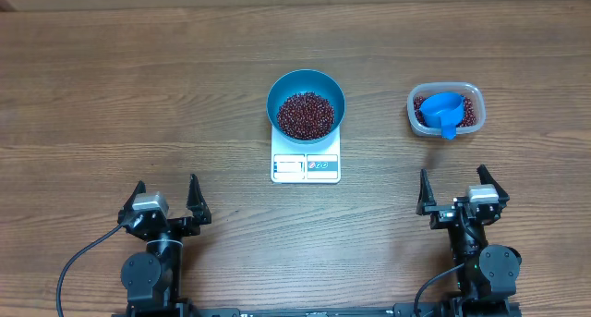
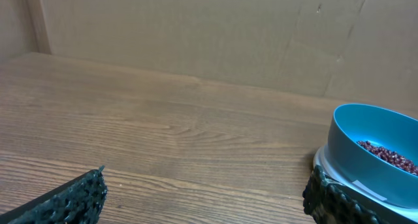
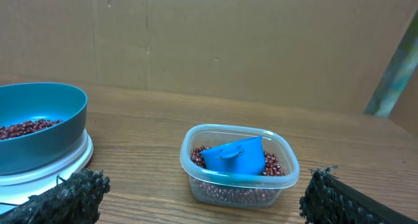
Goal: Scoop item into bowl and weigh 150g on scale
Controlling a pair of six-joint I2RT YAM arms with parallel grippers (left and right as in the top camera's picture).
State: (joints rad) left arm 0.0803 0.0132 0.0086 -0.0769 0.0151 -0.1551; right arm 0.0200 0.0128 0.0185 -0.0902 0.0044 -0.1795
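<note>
A heap of dark red-brown beans (image 1: 306, 115) fills the blue bowl (image 1: 282, 88), which rests on the white scale (image 1: 306, 166) at the table's middle. The left wrist view catches the bowl (image 2: 366, 152) at its right edge; the right wrist view has the bowl (image 3: 39, 136) at its left. More beans (image 1: 471, 112) lie in a clear tub (image 1: 444, 86) at the right, with a blue scoop (image 1: 443, 111) resting in it; tub (image 3: 238, 185) and scoop (image 3: 235, 157) sit ahead of my right gripper (image 3: 202, 198). Both grippers, left (image 1: 166, 199) and right (image 1: 457, 189), stand open and empty near the front edge.
A cardboard wall (image 2: 196, 34) closes off the table's far side. Bare wooden tabletop (image 1: 138, 95) stretches across the left half. Black cables (image 1: 78, 262) trail from both arm bases at the front edge.
</note>
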